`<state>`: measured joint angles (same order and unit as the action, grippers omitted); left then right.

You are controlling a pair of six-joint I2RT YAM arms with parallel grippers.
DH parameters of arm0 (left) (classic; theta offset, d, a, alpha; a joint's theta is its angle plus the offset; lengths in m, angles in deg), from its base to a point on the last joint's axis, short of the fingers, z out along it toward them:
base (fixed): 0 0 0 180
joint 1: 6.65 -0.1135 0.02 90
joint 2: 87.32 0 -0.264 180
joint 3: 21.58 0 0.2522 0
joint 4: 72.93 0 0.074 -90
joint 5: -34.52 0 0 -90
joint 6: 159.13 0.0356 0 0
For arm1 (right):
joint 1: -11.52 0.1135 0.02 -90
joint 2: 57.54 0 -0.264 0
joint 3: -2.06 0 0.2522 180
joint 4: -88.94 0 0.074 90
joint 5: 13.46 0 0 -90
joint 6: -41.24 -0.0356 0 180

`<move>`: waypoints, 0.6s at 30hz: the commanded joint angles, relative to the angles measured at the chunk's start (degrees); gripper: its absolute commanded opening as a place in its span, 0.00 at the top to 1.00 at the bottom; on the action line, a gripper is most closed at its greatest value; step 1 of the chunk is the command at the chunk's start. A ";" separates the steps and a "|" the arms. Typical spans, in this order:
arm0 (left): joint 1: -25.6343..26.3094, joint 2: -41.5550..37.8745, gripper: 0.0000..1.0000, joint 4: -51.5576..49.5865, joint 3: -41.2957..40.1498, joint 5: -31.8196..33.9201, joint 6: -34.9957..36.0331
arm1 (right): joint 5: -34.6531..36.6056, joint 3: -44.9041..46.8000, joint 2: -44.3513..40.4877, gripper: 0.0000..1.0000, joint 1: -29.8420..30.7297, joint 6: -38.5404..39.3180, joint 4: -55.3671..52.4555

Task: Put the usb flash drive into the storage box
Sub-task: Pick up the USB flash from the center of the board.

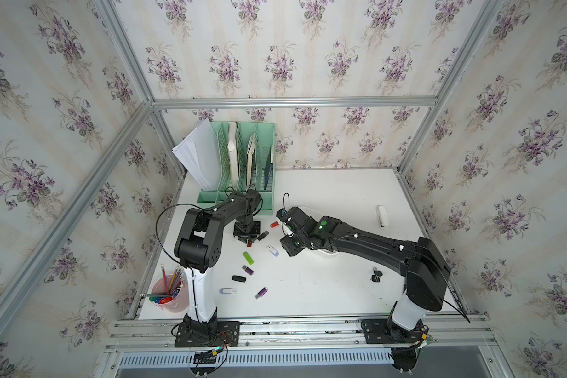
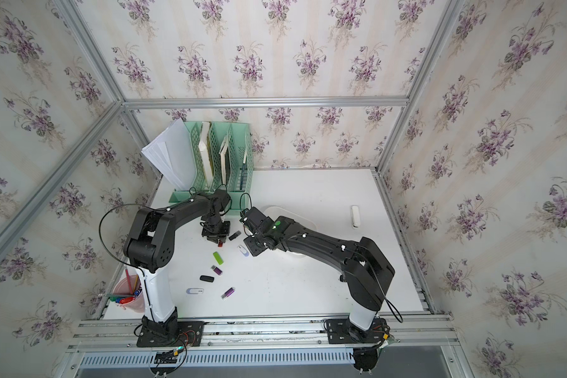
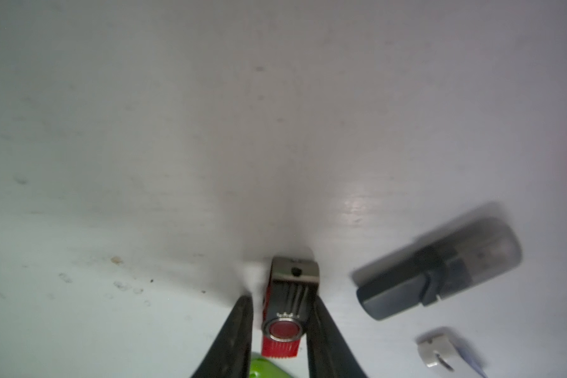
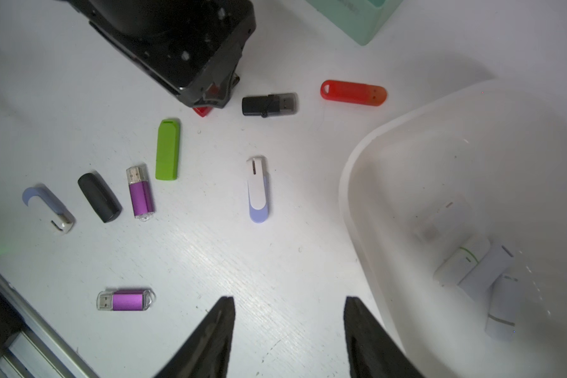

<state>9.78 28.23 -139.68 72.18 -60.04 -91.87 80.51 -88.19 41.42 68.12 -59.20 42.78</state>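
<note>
A red usb flash drive point(image 3: 285, 311) with a dark metal swivel lies on the white table between the fingers of my left gripper point(image 3: 282, 299), which is closing on it. In both top views this gripper point(image 1: 247, 242) point(image 2: 219, 243) points straight down in front of the organizer. My right gripper point(image 4: 288, 299) hangs open and empty over bare table beside the storage box point(image 4: 357, 183), a white tub with several white drives point(image 4: 478, 271) inside. The right arm hides most of the box point(image 1: 308, 207) in both top views.
Loose drives lie around: orange-red point(image 4: 353, 93), black with clear cap point(image 4: 269, 104), green point(image 4: 168, 149), white-lilac point(image 4: 258, 189), purple point(image 4: 140, 193), black point(image 4: 99, 197). The mint organizer point(image 1: 239, 163) stands at the back, the pink pen cup point(image 1: 172, 294) front left, a white case point(image 1: 382, 216) right.
</note>
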 commanded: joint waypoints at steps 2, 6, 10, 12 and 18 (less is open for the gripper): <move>-0.09 0.29 0.74 -0.28 0.05 0.29 0.26 | -1.63 0.54 0.85 0.41 0.92 2.38 2.74; -0.22 0.02 0.77 -0.94 0.25 0.34 0.40 | -2.47 0.73 1.88 0.41 1.73 3.18 3.88; -1.27 -1.30 0.79 -2.17 0.41 0.46 0.91 | -3.35 0.80 3.14 0.41 2.29 3.89 4.77; -2.29 -2.39 0.79 -3.24 0.54 0.78 1.25 | -3.70 1.16 3.59 0.41 2.38 4.13 5.62; -6.45 -7.34 0.78 -5.50 0.32 0.95 2.15 | -4.77 -0.22 6.80 0.41 2.72 4.63 6.27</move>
<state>4.49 22.50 -142.76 72.27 -59.88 -90.78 76.69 -87.40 47.14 70.63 -55.31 48.02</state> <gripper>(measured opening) 0.222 0.588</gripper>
